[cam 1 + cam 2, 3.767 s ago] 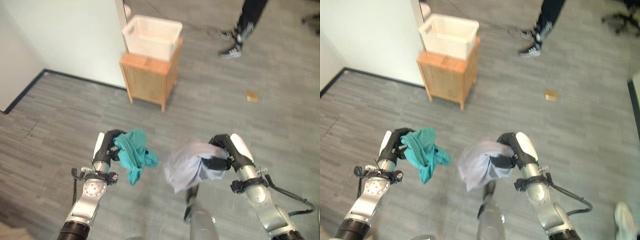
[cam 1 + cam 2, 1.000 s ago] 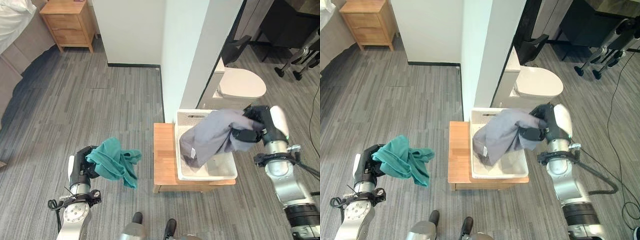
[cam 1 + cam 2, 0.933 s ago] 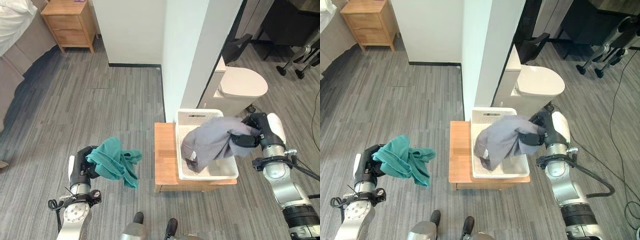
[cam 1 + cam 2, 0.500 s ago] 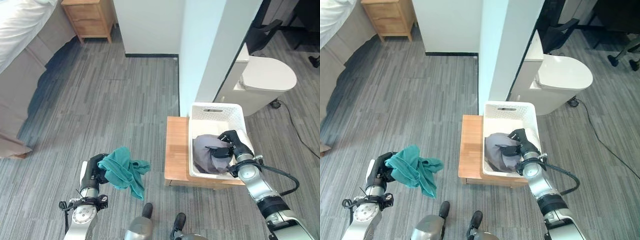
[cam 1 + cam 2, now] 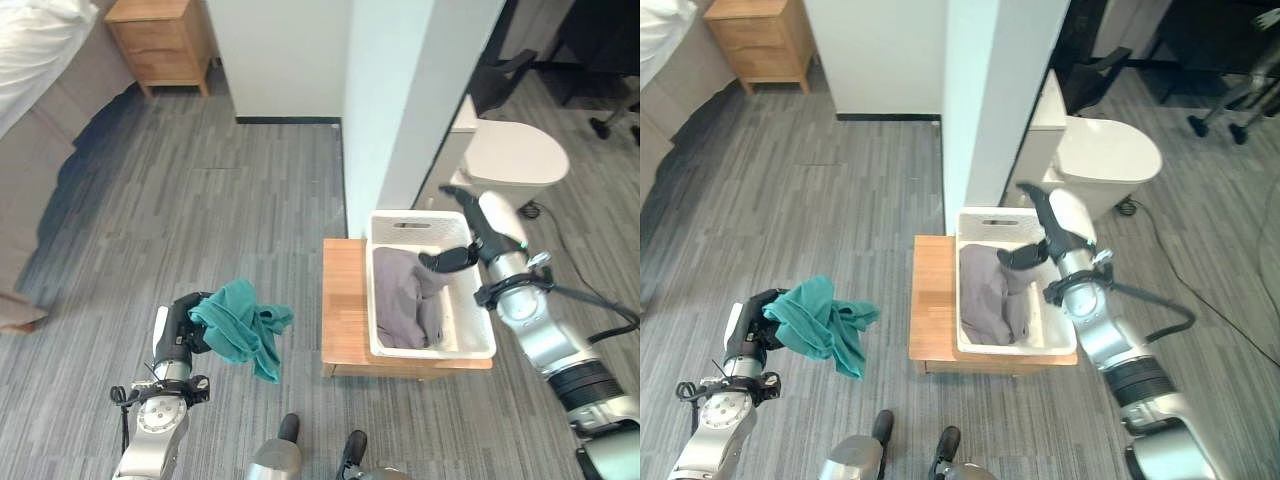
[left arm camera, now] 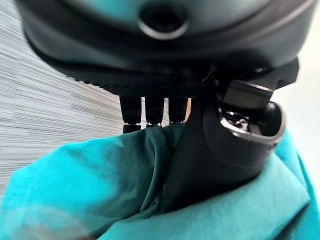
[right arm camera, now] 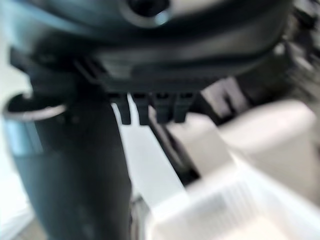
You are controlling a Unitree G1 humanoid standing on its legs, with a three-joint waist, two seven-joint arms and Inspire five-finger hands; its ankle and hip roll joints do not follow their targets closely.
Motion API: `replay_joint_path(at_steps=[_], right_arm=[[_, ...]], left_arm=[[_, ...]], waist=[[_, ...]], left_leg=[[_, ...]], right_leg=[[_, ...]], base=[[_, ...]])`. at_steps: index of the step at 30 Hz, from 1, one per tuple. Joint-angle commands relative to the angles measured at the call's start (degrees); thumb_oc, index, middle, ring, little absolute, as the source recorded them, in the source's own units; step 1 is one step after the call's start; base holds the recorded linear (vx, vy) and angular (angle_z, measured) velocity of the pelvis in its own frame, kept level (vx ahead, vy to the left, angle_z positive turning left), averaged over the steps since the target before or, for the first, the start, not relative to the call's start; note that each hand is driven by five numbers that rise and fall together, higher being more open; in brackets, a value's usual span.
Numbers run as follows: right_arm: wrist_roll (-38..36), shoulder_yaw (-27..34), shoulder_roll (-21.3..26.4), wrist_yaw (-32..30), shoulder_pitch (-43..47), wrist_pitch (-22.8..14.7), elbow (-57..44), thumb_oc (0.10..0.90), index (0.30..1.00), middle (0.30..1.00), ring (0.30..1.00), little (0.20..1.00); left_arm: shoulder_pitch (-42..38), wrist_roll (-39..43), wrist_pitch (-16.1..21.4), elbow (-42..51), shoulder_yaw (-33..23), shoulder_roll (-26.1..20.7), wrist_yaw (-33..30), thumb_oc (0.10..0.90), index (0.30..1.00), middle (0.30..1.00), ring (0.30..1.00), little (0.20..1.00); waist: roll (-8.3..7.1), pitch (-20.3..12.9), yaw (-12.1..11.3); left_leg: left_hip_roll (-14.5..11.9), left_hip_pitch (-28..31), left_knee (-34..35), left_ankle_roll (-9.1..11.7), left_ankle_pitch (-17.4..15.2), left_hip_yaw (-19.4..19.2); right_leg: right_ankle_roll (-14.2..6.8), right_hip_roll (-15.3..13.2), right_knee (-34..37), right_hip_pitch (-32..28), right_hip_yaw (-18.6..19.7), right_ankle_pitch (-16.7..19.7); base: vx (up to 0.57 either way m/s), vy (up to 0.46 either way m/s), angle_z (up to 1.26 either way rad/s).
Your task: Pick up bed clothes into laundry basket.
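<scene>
Crumpled grey cloth (image 5: 405, 300) lies in the white plastic laundry basket (image 5: 480, 330) beneath my spread, empty right hand (image 5: 468, 240), while my left hand (image 5: 180, 325) grips bunched teal cloth (image 5: 238, 328).

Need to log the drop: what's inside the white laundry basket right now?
A grey garment lies crumpled in the white laundry basket, filling its left part. Anything beneath it is covered. The right hand is open above it; the left hand holds the teal garment.

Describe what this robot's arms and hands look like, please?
Both arms are silver-grey metal tubes with black joint bands. Each ends in a dark hand with a white cover along its back: both hands are black, with the same fingers.
</scene>
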State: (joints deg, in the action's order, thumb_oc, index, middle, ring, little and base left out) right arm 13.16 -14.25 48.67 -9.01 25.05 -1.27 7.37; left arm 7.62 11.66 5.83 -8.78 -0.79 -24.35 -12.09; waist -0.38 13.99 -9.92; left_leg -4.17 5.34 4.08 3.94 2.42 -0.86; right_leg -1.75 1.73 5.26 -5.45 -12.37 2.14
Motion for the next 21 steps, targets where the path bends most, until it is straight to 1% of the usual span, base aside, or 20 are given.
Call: replay_joint_path(at_steps=[1, 4, 5, 7, 9, 10, 13, 14, 15, 16, 17, 18, 19, 20, 21], right_arm=[[-3.2, 4.8, 3.4, 0.3, 1.0, -4.7, -6.3, 0.8, 0.9, 0.9, 0.9, 0.9], [-3.7, 8.1, 3.0, -0.2, -2.2, -5.2, -8.4, 0.8, 0.9, 0.9, 0.9, 0.9], [-3.7, 9.2, 2.2, -0.5, -3.4, -5.4, -9.0, 0.8, 0.9, 0.9, 0.9, 0.9], [-4.4, 10.8, -0.1, -1.2, -5.2, -5.8, -9.0, 0.8, 0.9, 0.9, 0.9, 0.9], [-2.5, 11.6, -1.0, -2.4, -6.0, -5.8, -8.7, 0.8, 0.9, 0.9, 0.9, 0.9], [-1.5, 12.5, -2.2, -3.2, -6.7, -5.7, -9.1, 0.8, 0.9, 0.9, 0.9, 0.9], [-2.1, 16.8, -9.5, -6.9, -11.2, -6.5, -11.6, 0.8, 0.9, 0.9, 0.9, 0.9], [-1.7, 19.2, -14.8, -9.2, -15.8, -6.7, -11.0, 0.8, 0.9, 0.9, 0.9, 0.9], [-1.5, 19.4, -15.0, -9.2, -16.1, -6.7, -11.1, 0.8, 0.9, 0.9, 0.9, 0.9], [0.6, 20.1, -16.5, -9.3, -21.2, -6.2, -9.6, 0.8, 0.9, 0.9, 0.9, 0.9], [0.8, 20.3, -17.1, -8.8, -23.9, -6.0, -8.2, 0.8, 0.9, 0.9, 0.9, 0.9], [0.2, 20.6, -17.9, -8.5, -27.0, -5.7, -5.6, 0.8, 0.9, 0.9, 0.9, 0.9], [0.2, 20.6, -17.9, -8.5, -27.0, -5.8, -5.5, 0.8, 0.9, 0.9, 0.9, 0.9], [-2.0, 21.2, -19.6, -8.4, -30.8, -4.9, 0.6, 0.8, 0.9, 0.9, 0.9, 0.9], [-2.5, 21.2, -20.2, -8.6, -32.5, -4.3, 4.5, 0.8, 0.9, 0.9, 0.9, 0.9]], left_arm=[[-6.5, -1.1, 6.8, 4.9, -2.7, -5.4, -3.2, 0.4, 0.3, 0.3, 0.3, 0.3], [-7.6, -1.7, 6.7, 6.5, -2.3, -4.7, -3.6, 0.4, 0.3, 0.3, 0.3, 0.3], [-7.9, -2.0, 6.6, 7.7, -2.4, -4.5, -3.6, 0.4, 0.3, 0.3, 0.3, 0.3], [-8.8, -2.5, 6.6, 8.8, -1.8, -4.0, -4.0, 0.4, 0.3, 0.3, 0.3, 0.3], [-10.0, -2.9, 6.6, 9.4, -1.0, -3.4, -4.2, 0.4, 0.3, 0.3, 0.3, 0.3], [-10.5, -3.0, 6.4, 9.9, -1.0, -2.9, -4.3, 0.4, 0.3, 0.3, 0.3, 0.3], [-11.9, -3.3, 6.3, 12.1, -0.3, -1.3, -5.1, 0.4, 0.3, 0.3, 0.3, 0.3], [-12.9, -4.6, 6.3, 13.8, 0.9, -0.8, -5.0, 0.4, 0.3, 0.3, 0.3, 0.3], [-12.8, -4.7, 6.3, 13.8, 1.1, -0.8, -5.0, 0.4, 0.3, 0.3, 0.3, 0.3], [-12.9, -8.0, 6.1, 15.6, 2.3, -1.0, -4.5, 0.4, 0.3, 0.3, 0.3, 0.3], [-13.0, -8.9, 6.3, 16.2, 2.7, -0.9, -4.3, 0.4, 0.3, 0.3, 0.3, 0.3], [-13.4, -10.3, 6.2, 16.6, 3.4, -0.9, -4.8, 0.4, 0.3, 0.3, 0.3, 0.3], [-13.4, -10.3, 6.2, 16.5, 3.4, -0.9, -4.8, 0.4, 0.3, 0.3, 0.3, 0.3], [-14.9, -12.2, 5.7, 16.3, 4.6, -0.9, -5.1, 0.4, 0.3, 0.3, 0.3, 0.3], [-15.8, -12.9, 5.3, 16.0, 5.6, -1.1, -4.8, 0.4, 0.3, 0.3, 0.3, 0.3]], waist=[[-3.18, -5.5, 2.2], [-2.81, -6.1, 3.5], [-2.56, -6.2, 4.1], [-2.41, -6.3, 4.6], [-2.42, -6.4, 5.1], [-2.29, -6.4, 5.5], [-1.72, -6.4, 7.1], [-1.32, -6.3, 8.6], [-1.42, -6.4, 8.5], [-1.16, -6.5, 9.8], [-1.05, -6.2, 10.7], [-0.97, -6.3, 11.8], [-0.97, -6.5, 11.7], [-0.64, -6.4, 13.6], [-0.36, -6.3, 14.7]], left_leg=[[-1.9, -3.5, 0.9, 3.6, 0.5, -1.9], [-2.1, -2.4, 0.9, 3.4, -0.2, -2.9], [-2.3, -2.0, 0.9, 3.4, -0.4, -3.1], [-2.5, -1.3, 0.9, 3.2, -0.8, -3.6], [-2.8, -0.5, 0.9, 3.1, -1.2, -4.4], [-2.9, -0.2, 0.9, 3.1, -1.3, -4.8], [-3.2, 0.4, 0.9, 3.0, -1.7, -5.6], [-3.3, 0.6, 0.9, 2.8, -1.8, -5.8], [-3.4, 0.6, 0.9, 2.8, -1.9, -5.8], [-3.5, 0.9, 0.9, 2.7, -2.1, -6.3], [-3.5, 0.7, 0.9, 2.5, -1.5, -6.6], [-3.6, 0.8, 0.9, 2.4, -1.6, -7.0], [-3.6, 1.1, 0.9, 2.6, -2.2, -7.0], [-3.6, 1.4, 0.9, 2.4, -2.4, -7.6], [-3.6, 1.5, 0.9, 2.2, -2.5, -7.9]], right_leg=[[-8.5, -11.8, -0.3, -6.7, -5.7, -4.8], [-8.7, -12.0, -0.3, -6.9, -5.2, -4.6], [-8.8, -12.0, -0.3, -7.0, -4.9, -4.6], [-8.9, -12.1, -0.3, -7.1, -4.3, -4.5], [-9.0, -12.2, -0.3, -7.3, -3.8, -4.3], [-9.0, -12.2, -0.3, -7.3, -3.5, -4.3], [-8.9, -12.0, -0.3, -7.1, -2.8, -4.3], [-8.9, -12.0, -0.3, -6.9, -2.3, -4.2], [-8.9, -12.0, -0.3, -6.9, -2.3, -4.2], [-8.9, -11.9, -0.3, -6.7, -1.5, -4.2], [-8.8, -11.9, -0.3, -6.2, -1.2, -3.4], [-8.8, -11.8, -0.3, -6.0, -0.7, -3.2], [-8.9, -11.8, -0.3, -6.2, -0.7, -3.8], [-8.9, -11.8, -0.3, -5.9, 0.1, -3.6], [-9.0, -11.8, -0.3, -5.6, 0.8, -3.5]], base=[[0.01, 0.036, -0.3], [0.04, 0.03, -0.26], [0.03, 0.023, -0.08], [0.03, 0.01, -0.06], [0.03, 0.014, -0.14], [0.01, 0.016, -0.27], [0.01, 0.027, -0.15], [0.0, 0.0, 0.0], [-0.02, 0.033, -0.01], [-0.05, 0.018, -0.07], [-0.05, 0.023, -0.15], [-0.01, 0.005, -0.21], [0.03, 0.007, -0.21], [0.02, 0.009, -0.18], [-0.01, 0.017, -0.1]])
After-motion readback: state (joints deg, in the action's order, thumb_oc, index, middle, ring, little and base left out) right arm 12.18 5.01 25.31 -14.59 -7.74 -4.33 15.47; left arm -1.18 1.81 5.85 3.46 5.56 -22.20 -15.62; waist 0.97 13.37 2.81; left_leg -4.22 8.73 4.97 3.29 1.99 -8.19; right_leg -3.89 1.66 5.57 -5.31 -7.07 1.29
